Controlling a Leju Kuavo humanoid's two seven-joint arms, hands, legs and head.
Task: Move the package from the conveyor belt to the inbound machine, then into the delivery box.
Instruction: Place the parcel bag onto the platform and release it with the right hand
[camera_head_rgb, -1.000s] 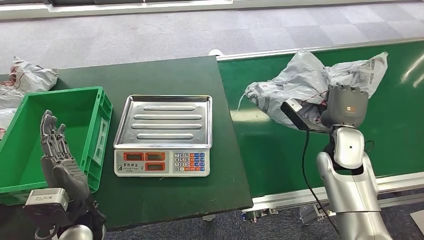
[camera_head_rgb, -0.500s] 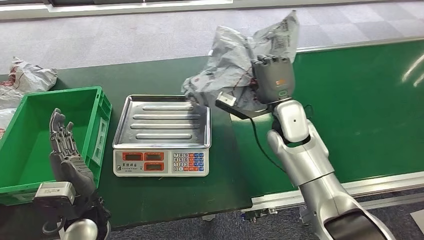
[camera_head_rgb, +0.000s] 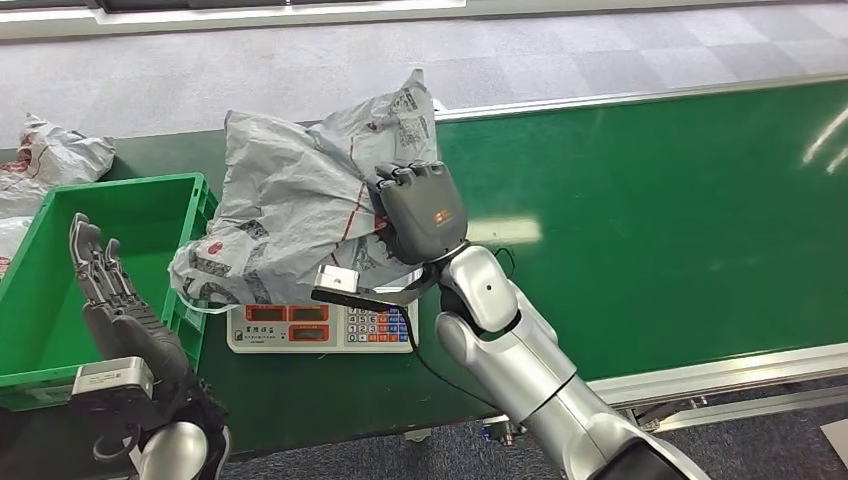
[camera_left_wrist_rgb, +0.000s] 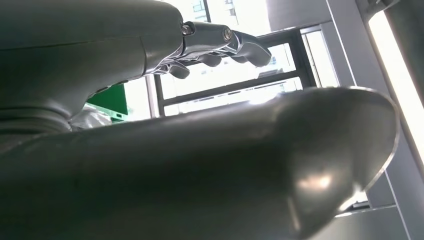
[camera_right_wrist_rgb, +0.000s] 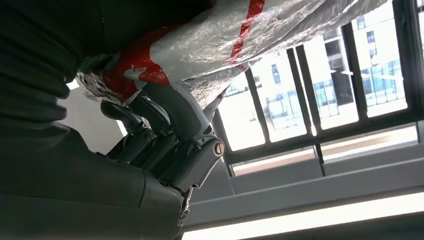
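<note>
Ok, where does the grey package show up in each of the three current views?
Head view: the grey package is centre-left, gripped by the right hand, covering the scale's tray.
Right wrist view: its crinkled grey and red plastic runs along the top, above the dark fingers.
Left wrist view: I cannot make it out for certain.
Shared landmark: the right hand on the package, in the head and right wrist views.

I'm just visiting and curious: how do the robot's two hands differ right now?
The right hand grips a grey package, its fingers curled into the plastic; the left hand holds nothing, its fingers straight and apart. The right hand hangs over the scale, the package covering its tray; the left hand is raised by the green box. Both are dark grey hands on silver arms.
</note>
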